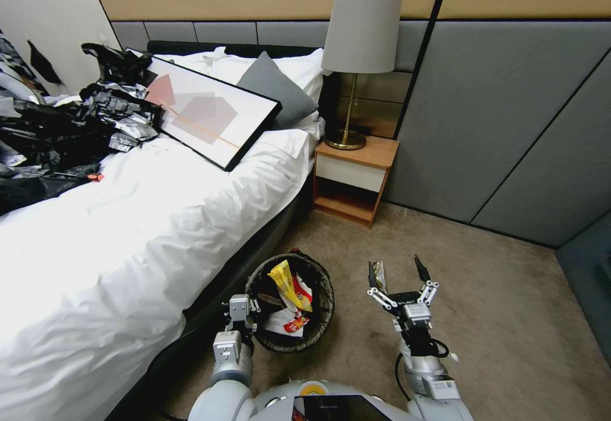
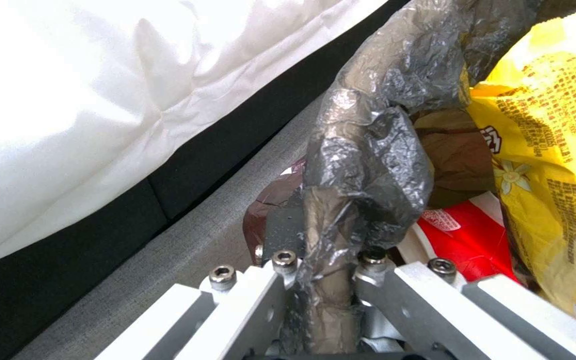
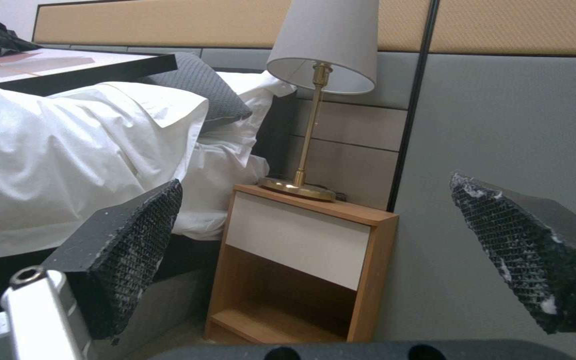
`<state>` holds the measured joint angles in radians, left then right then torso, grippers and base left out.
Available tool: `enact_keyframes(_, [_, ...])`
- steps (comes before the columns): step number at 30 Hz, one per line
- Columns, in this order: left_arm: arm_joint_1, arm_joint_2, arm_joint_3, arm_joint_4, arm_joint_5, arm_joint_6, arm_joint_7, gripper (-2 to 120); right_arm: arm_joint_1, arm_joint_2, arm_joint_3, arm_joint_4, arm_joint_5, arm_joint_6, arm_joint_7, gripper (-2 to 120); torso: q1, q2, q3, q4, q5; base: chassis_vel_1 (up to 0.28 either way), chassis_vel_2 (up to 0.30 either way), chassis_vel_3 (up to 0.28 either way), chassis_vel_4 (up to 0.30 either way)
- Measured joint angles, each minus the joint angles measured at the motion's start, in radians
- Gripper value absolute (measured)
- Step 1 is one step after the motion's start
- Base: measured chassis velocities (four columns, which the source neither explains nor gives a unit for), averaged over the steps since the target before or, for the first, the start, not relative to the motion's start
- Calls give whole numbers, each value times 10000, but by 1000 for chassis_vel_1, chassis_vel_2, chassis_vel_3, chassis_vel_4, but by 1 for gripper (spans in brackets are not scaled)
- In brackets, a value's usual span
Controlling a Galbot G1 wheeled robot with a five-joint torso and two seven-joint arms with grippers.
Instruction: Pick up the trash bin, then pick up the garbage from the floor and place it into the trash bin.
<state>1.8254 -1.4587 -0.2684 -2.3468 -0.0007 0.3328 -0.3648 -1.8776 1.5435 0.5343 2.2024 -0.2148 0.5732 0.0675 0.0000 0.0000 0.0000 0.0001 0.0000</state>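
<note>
The wide bed with its rumpled white duvet [image 1: 127, 230] lies off to the far side of the left gripper, its dark base running close alongside. On the tan carpeted floor [image 1: 496, 306], ahead of the right gripper, stands a small wooden nightstand with a white drawer front [image 1: 353, 179], carrying a brass-stemmed lamp with a grey shade [image 1: 361, 32].

Between the two arms, nearer the left one, is the trash bin, a small round bucket lined with a crinkly black bag [image 1: 321, 309]. The left gripper [image 1: 245, 313] is clamped on the bag-covered rim at the edge nearest the bed; from the left wrist the folded black plastic runs straight down between its closed fingers [image 2: 395, 285]. Whether the bin rests on the carpet or hangs lifted, I cannot tell.

Inside it lies the garbage: a yellow printed wrapper [image 1: 283, 281], crumpled red-and-white paper packs [image 1: 294, 324] and a brown paper bag [image 2: 451, 150].

The right gripper [image 1: 396, 274] hovers just beside the bin, spread wide. A small silvery wrapper [image 1: 379, 274] lies on the floor beyond its bin-side finger.
</note>
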Motion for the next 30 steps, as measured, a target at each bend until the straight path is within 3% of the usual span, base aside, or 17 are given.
enact_keyframes(10, [-20, 23, 38, -5, -19, -8, 3, 0, 198, 36, 376, -98, 307, -10, -74, 100, 0, 0, 0, -1, -1, 0, 0, 0, 0])
enact_keyframes(16, [9, 42, 38, -31, -11, -9, 16, 0, 893, -243, 834, -230, 945, -585, -219, 100, 0, 0, 0, -1, 0, 0, 0, 0, 0])
enact_keyframes(27, [44, 45, 22, -87, 39, -7, 20, 0, 3254, -1130, 1219, -751, 2805, -3309, -419, 100, 0, -1, 0, 0, 0, 0, 0, 0, 0])
enact_keyframes(30, [52, 34, 39, -93, 68, -7, 25, 0, 4151, -1407, 889, -1503, 3371, -5133, -132, 100, 0, 0, 0, 0, -2, 0, 0, 0, 0])
